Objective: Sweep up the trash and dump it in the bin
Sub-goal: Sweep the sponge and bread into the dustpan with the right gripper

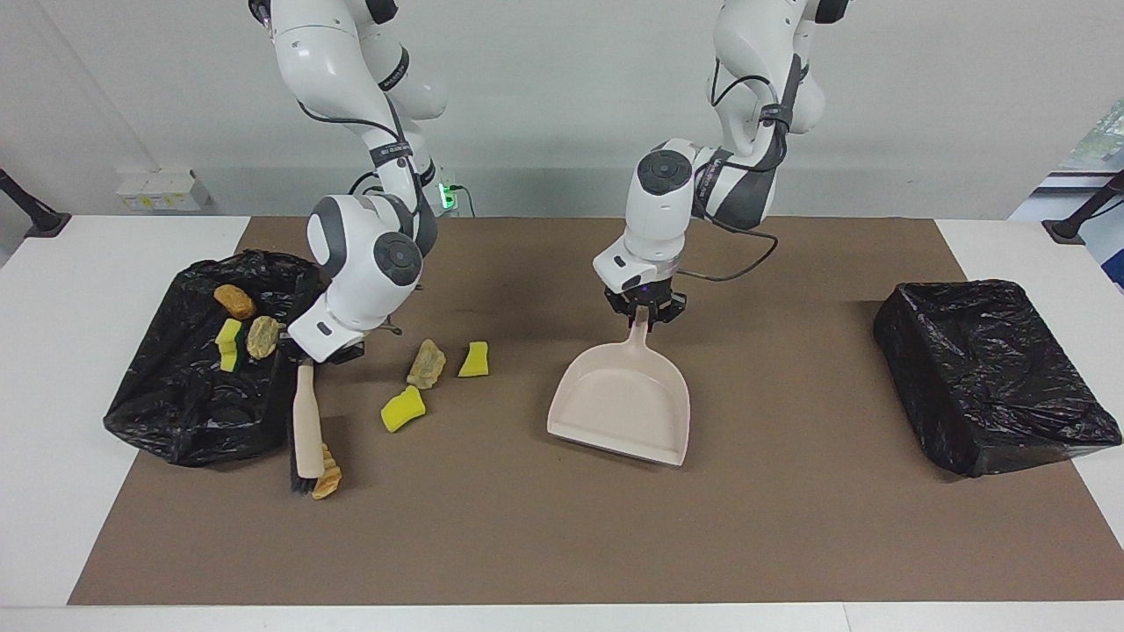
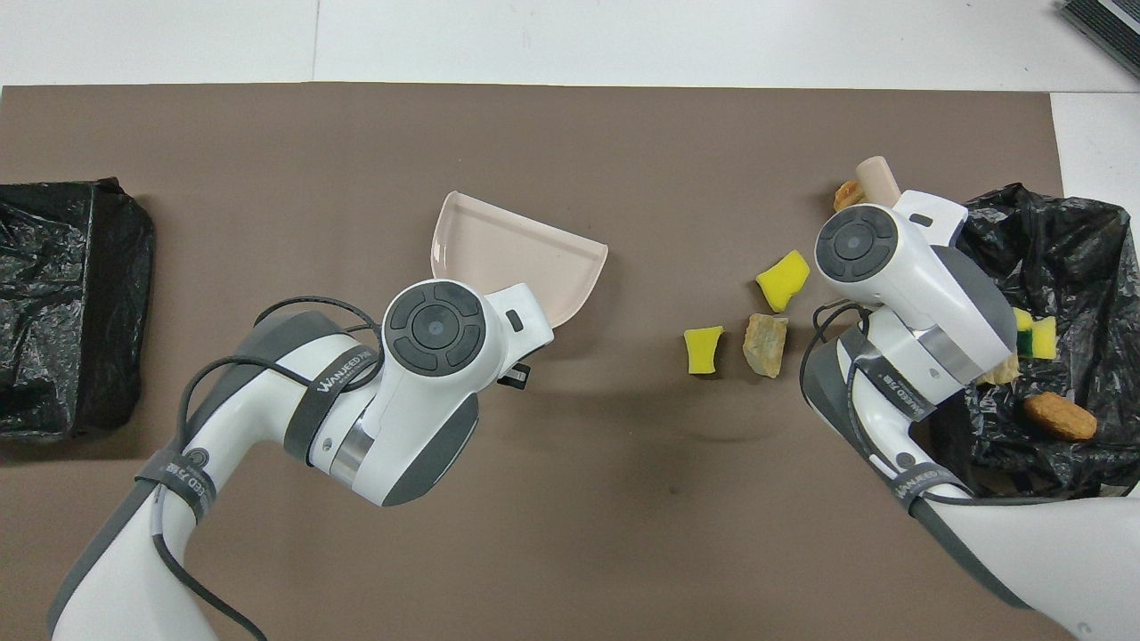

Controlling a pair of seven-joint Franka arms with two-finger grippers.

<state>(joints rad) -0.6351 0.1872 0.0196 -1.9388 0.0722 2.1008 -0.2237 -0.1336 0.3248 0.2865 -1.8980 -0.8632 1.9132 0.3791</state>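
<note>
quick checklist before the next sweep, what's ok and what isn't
1. Right gripper shut on brush: ok.
2. Left gripper shut on dustpan handle: ok.
3. Brush bristles against the pastry: ok.
4. Dustpan next to the loose trash: not ok, it sits apart, toward the left arm's end.
5. Trash off the mat: not ok, two sponge chunks and a tan piece remain.
6. Bin open, holding three pieces: ok.

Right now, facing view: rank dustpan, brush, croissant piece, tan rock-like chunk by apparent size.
1. dustpan, clearly largest.
2. brush.
3-4. tan rock-like chunk and croissant piece: too close to rank, since the brush covers part of the croissant piece.
</note>
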